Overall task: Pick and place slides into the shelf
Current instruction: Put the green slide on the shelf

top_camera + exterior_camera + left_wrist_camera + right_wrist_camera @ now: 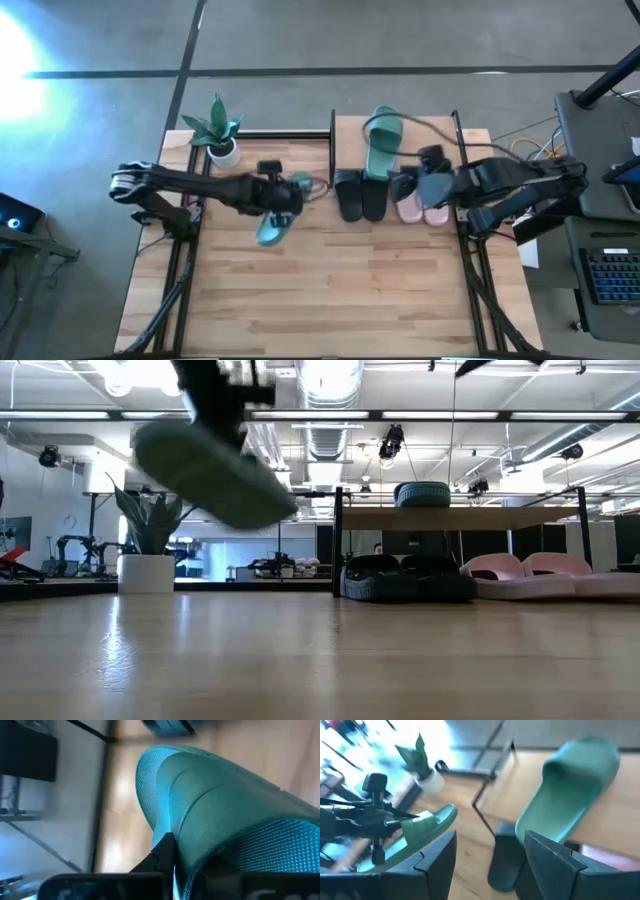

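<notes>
Teal slide (pixel 225 815) pinched aloft by left gripper (pixel 290 192), blurred; right gripper (pixel 425 175) spread, empty.

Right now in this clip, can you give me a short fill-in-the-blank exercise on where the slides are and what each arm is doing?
1. The left tool holds a teal slide ____ the tabletop.
2. The other teal slide lies on the shelf's ____ board.
3. On the table under the shelf, the black pair stands beside the ____ pair.
4. The right tool hovers by the shelf with its fingers ____.

Missing words: above; top; pink; open
</notes>
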`<state>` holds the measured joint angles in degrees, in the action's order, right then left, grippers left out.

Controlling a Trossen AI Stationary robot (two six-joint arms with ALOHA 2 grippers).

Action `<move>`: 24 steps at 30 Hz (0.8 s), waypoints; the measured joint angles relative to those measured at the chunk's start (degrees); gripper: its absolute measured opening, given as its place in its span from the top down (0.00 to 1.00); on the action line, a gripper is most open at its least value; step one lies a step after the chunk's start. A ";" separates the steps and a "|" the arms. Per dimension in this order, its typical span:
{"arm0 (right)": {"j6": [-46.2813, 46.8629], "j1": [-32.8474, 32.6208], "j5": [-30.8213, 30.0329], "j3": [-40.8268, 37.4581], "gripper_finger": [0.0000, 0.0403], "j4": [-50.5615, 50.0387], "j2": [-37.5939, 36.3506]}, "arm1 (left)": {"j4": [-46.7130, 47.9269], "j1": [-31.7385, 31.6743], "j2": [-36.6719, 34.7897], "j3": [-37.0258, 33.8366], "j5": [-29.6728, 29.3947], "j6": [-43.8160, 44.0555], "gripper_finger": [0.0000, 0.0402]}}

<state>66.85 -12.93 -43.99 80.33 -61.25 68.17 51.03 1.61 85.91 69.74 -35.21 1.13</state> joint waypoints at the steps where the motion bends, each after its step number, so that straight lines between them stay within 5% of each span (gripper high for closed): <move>1: -0.50 -0.20 -1.13 0.50 0.44 0.00 -1.09 | 0.73 0.00 -0.74 2.51 -0.56 0.04 1.00; 8: -4.06 -0.31 -4.83 1.79 0.44 -1.30 -8.43 | 3.47 -0.57 2.62 23.11 -8.89 -0.39 1.00; 15: -7.80 -0.31 -7.26 1.79 0.44 -1.12 -11.57 | 3.87 -4.33 19.76 45.43 -15.98 -8.80 1.00; 21: -8.41 -0.31 -8.67 1.79 0.44 -1.52 -12.37 | 6.60 -9.73 35.17 64.61 -16.05 -13.96 1.00; 24: -8.59 -0.31 -8.58 1.77 0.44 -1.69 -12.21 | -0.55 -11.72 36.89 62.28 -18.44 -21.25 1.00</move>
<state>58.26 -13.23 -52.58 82.11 -62.94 55.96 50.47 -10.12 122.80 132.01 -53.65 -20.13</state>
